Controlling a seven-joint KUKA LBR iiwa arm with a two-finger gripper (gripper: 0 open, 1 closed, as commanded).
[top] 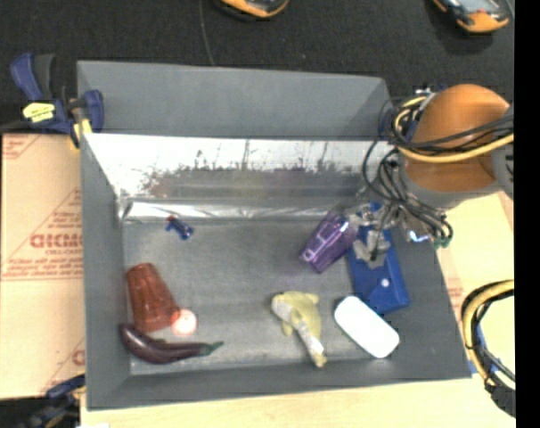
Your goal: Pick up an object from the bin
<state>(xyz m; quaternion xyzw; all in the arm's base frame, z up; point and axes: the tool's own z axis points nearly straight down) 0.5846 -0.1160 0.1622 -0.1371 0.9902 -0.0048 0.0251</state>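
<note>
The arm (453,141), with its orange cover and looped cables, comes in at the upper right of the frame and reaches down into the grey bin (243,96). Its gripper (372,242) sits low in the right part of the bin, over the upper end of a flat blue block (383,283) that lies on the floor against the right wall. Whether the gripper is open or closed cannot be told from this angle, and nothing can be made out in its grasp.

Just left of the gripper lies a purple plastic piece (324,243), tilted, with its upper end close to the gripper. Below the blue block, toward the lower right corner, rests a white oval object (366,326), touching the block's lower edge. A pale yellow toy (299,319) lies just left of it.

Well apart, in the lower left corner, are a red cup (148,292) on its side, a small white and pink ball (183,323) and a dark purple eggplant (161,346). A small blue piece (178,228) lies near the back wall at left.
</note>
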